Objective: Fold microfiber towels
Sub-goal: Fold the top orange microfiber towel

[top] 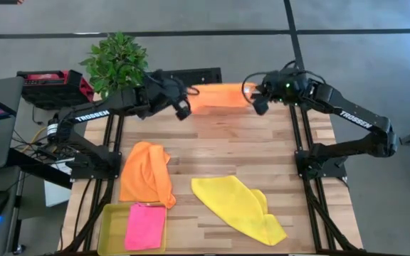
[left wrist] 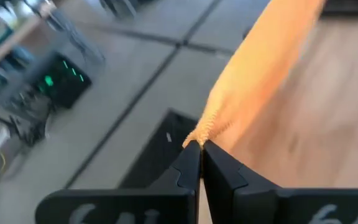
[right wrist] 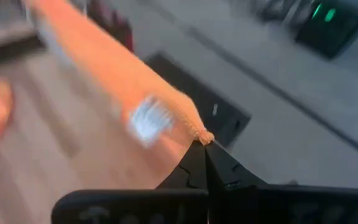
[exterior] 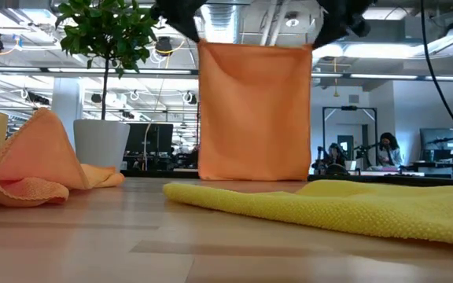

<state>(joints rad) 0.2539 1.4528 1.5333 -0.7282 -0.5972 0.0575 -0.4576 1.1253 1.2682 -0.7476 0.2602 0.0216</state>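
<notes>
The left claw (top: 184, 108) is clenched on one top corner of an orange towel (top: 218, 97), its two dark fingers (left wrist: 190, 167) pressed together with the stitched hem pinched between them, as the left wrist view shows. The right claw (top: 259, 101) is clenched on the other top corner in the same way, with a small white label on the cloth just beside its grip in the right wrist view. Between the two claws the towel is stretched wide and lifted off the table (top: 233, 149) at its far edge; in the low view it hangs as a flat, smooth sheet with its lower hem near or at the table, and I cannot tell whether it touches. Nearer the front, the second orange towel (top: 146, 174) lies crumpled in a heap on the left side of the table, and the yellow towel (top: 239, 206) lies loosely spread and wrinkled in the middle and right. The pink towel (top: 146, 225) sits in the tray (top: 111, 226) at the front left corner as a neat, compact rectangle. By my judgement the pink one is finished, the hanging orange one is only at the start of its fold, and the other two are untouched, so most of the work is left.
</notes>
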